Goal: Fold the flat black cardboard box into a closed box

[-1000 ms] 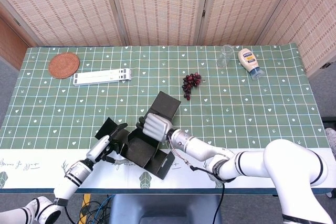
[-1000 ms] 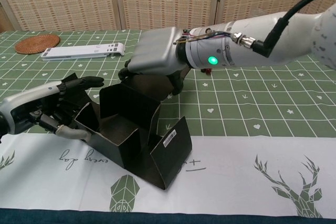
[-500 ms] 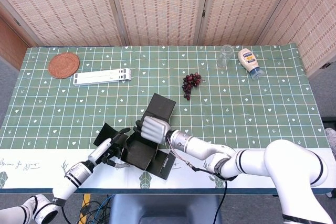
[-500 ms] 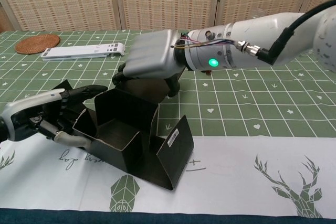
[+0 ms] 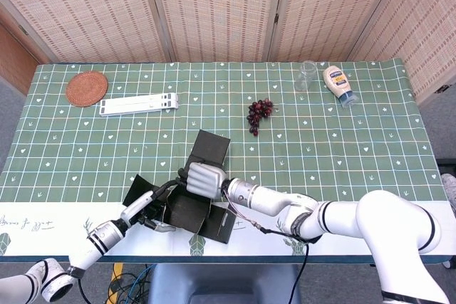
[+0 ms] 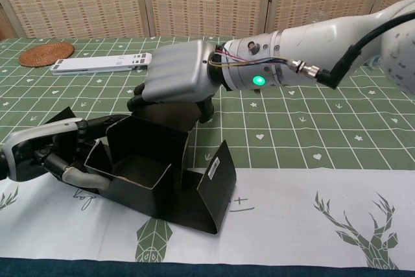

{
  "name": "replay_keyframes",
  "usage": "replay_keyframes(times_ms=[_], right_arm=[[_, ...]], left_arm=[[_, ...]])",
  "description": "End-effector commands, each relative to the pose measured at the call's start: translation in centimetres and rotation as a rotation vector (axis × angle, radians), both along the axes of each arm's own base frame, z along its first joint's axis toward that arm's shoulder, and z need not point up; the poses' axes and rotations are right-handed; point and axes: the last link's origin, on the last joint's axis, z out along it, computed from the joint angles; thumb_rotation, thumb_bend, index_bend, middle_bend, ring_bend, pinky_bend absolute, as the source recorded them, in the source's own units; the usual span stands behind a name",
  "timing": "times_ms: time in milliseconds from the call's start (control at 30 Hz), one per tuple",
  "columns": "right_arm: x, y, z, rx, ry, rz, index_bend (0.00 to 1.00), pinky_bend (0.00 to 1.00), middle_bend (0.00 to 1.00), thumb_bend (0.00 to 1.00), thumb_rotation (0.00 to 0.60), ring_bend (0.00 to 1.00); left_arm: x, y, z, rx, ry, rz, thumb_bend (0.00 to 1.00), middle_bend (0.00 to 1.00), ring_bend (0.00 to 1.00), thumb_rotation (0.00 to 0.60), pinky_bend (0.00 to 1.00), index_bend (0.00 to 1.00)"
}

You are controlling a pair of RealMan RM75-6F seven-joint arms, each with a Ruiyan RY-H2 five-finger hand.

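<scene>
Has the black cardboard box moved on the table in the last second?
Yes. In the head view the black cardboard box has slid toward the robot and slightly leftward, farther from the dark red grapes, which stayed put.

both hands (image 5: 204, 178) (image 5: 146, 208) grip the black box (image 5: 191, 208) (half folded).

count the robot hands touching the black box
2. The left hand holds the black box at its left side; the right hand grips the upright panel at its back. Contact under the fingers is partly hidden.
</scene>
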Motion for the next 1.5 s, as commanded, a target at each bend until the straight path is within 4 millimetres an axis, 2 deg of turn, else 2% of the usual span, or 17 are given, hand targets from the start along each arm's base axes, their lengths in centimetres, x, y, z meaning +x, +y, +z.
replay_keyframes(times_ms=[33,300,467,700,800,933,967,1100,1233,1333,1500], right_arm=[[0.2,0.0,-0.2,0.007,-0.006,0.02,0.41,0.98,0.42,0.45,0.6,0.83],[0.9,0.1,-0.4,0.014,-0.035,0.067,0.41,0.98,0.42,0.45,0.6,0.83],[0.8,0.1,-0.6,0.014,-0.043,0.083,0.41,0.98,0.42,0.45,0.6,0.83],[0.8,0.0,-0.7,0.006,-0.047,0.08,0.4,0.98,0.34,0.45,0.6,0.81],[0.8,0.0,-0.8,-0.001,-0.05,0.079,0.31,0.98,0.29,0.45,0.6,0.79],[0.8,0.0,-0.8,-0.008,-0.051,0.074,0.04,0.98,0.14,0.45,0.6,0.73],[0.7,0.1,-0.8,-0.006,-0.055,0.065,0.01,0.98,0.11,0.45,0.6,0.72],[0.8,0.2,-0.5,-0.004,-0.069,0.047,0.0,0.98,0.0,0.43,0.6,0.67],[0.9,0.6,0.0,0.012,-0.108,0.012,0.0,0.98,0.0,0.37,0.6,0.66],[0.6,1.0,0.8,0.031,-0.149,-0.023,0.0,0.98,0.0,0.32,0.6,0.66],[-0.9,1.5,2.4,0.085,-0.255,-0.152,0.0,0.98,0.0,0.3,0.6,0.66]], left_arm=[[-0.1,0.0,-0.1,-0.022,-0.015,0.002,0.1,0.0,0.65,0.6,0.9,0.0],[-0.2,-0.1,-0.4,-0.06,-0.037,-0.004,0.1,0.0,0.65,0.6,0.9,0.0],[-0.3,-0.1,-0.4,-0.08,-0.074,0.012,0.1,0.0,0.66,0.6,0.9,0.05],[-0.3,-0.1,-0.6,-0.082,-0.085,0.016,0.1,0.1,0.68,0.6,0.9,0.13],[-0.2,-0.2,-0.7,-0.09,-0.093,0.015,0.1,0.13,0.68,0.6,0.9,0.16],[-0.2,-0.2,-0.7,-0.095,-0.102,0.018,0.1,0.13,0.7,0.6,0.9,0.16],[-0.2,-0.2,-0.7,-0.095,-0.103,0.019,0.1,0.13,0.69,0.6,0.9,0.16],[-0.3,-0.1,-0.7,-0.093,-0.105,0.022,0.1,0.13,0.69,0.6,0.9,0.15],[-0.3,-0.1,-0.6,-0.091,-0.108,0.021,0.1,0.13,0.7,0.6,0.9,0.15],[-0.2,-0.1,-0.4,-0.087,-0.113,0.022,0.1,0.13,0.75,0.6,0.9,0.15],[-0.3,-0.1,0.0,-0.087,-0.12,0.029,0.1,0.13,0.81,0.6,0.9,0.15]])
